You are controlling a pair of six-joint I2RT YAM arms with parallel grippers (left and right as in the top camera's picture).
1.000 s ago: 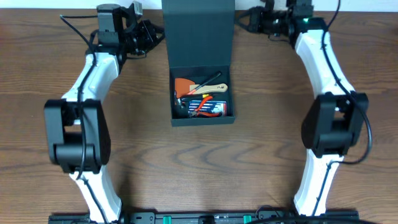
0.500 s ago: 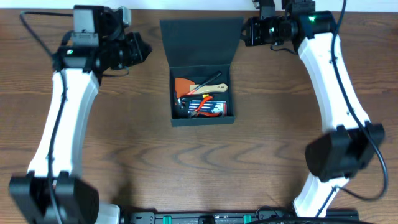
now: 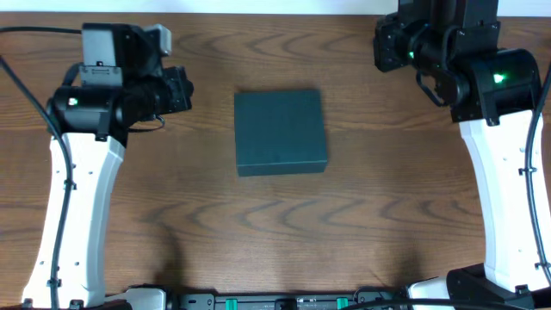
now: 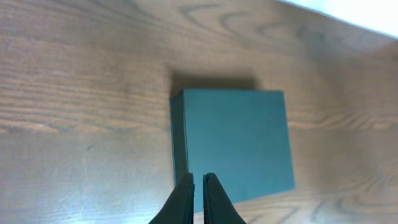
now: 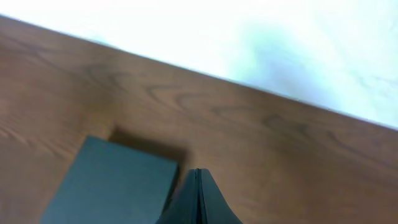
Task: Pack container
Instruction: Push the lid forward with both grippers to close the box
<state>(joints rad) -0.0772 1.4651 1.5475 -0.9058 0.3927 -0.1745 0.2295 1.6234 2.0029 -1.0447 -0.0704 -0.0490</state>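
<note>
Container [image 3: 281, 131] now closed | lies between both jaws, well apart

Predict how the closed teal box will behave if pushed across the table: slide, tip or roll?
The container would probably slide rather than tip: it sits low and flat on the table. It should not roll, having straight edges. Its matte faces look rigid, so it likely keeps its shape.

Brown wood-grain table [image 3: 275, 224] w/ closed teal container [image 3: 281, 131] flat at ctr.
</note>
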